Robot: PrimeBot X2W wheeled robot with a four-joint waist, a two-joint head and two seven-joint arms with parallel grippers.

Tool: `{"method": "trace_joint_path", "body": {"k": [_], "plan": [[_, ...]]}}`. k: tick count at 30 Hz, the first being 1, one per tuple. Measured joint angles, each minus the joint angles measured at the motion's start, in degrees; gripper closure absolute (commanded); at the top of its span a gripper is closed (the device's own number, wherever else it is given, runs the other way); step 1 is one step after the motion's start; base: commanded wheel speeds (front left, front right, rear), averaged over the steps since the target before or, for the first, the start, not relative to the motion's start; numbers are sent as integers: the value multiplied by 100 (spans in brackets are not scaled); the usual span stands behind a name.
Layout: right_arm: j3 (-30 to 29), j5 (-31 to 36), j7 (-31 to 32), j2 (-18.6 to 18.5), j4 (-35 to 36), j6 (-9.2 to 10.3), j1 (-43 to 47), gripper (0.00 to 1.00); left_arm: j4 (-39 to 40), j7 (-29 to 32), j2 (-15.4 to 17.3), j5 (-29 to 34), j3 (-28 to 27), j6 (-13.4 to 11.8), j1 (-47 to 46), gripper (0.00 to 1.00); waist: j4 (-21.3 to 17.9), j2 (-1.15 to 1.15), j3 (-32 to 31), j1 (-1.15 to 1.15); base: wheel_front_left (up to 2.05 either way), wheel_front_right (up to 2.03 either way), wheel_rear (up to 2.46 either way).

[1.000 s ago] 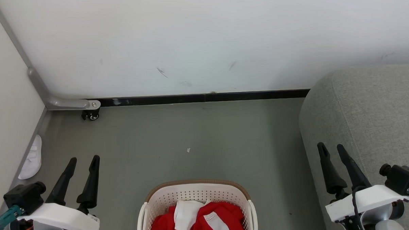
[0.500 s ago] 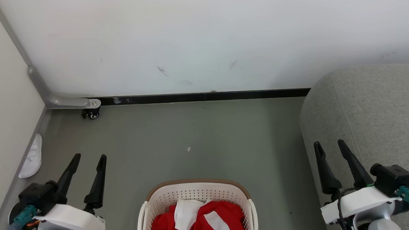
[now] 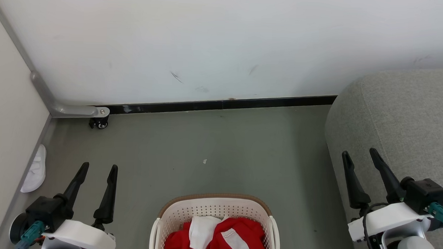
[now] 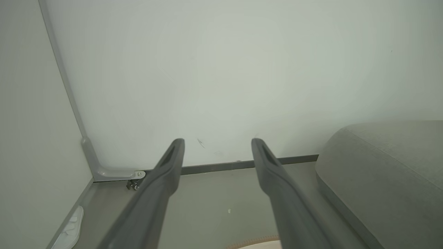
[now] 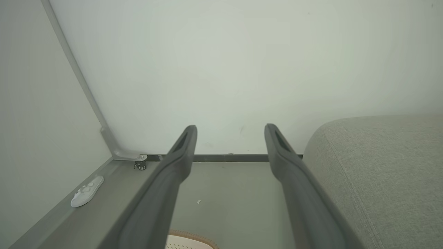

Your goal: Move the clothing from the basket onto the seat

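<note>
Red clothing (image 3: 236,237) with white panels lies bunched in the cream basket (image 3: 174,217), which stands on the floor at the bottom centre of the head view; its brown rim (image 5: 188,236) peeks into the right wrist view. The light grey seat (image 3: 406,120) fills the right side, also seen in the left wrist view (image 4: 384,166) and right wrist view (image 5: 380,162). My left gripper (image 3: 98,167) hangs open and empty to the left of the basket. My right gripper (image 3: 359,154) is open and empty in front of the seat's rounded end.
A white wall with a black skirting (image 3: 222,104) closes the far side. A grey frame leg with a caster (image 3: 98,123) stands at the left corner. A white slipper (image 3: 35,169) lies by the left panel. Grey floor (image 3: 213,146) stretches between basket and wall.
My left gripper has shifted slightly right and up in the head view. My right gripper has risen a little and turned. Basket and clothing have stayed put.
</note>
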State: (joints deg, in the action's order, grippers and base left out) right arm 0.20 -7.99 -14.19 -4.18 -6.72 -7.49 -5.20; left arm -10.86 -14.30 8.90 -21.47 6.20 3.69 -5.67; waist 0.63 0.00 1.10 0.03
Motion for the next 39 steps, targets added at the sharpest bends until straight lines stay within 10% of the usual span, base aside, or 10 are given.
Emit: {"method": "trace_joint_path", "body": {"k": [39], "plan": [[-26,52,-1,103,33,0,-3,0,-193,0,-307,91,-350,158,-101,0,-6,0,170,-1,0,0,0]]}}
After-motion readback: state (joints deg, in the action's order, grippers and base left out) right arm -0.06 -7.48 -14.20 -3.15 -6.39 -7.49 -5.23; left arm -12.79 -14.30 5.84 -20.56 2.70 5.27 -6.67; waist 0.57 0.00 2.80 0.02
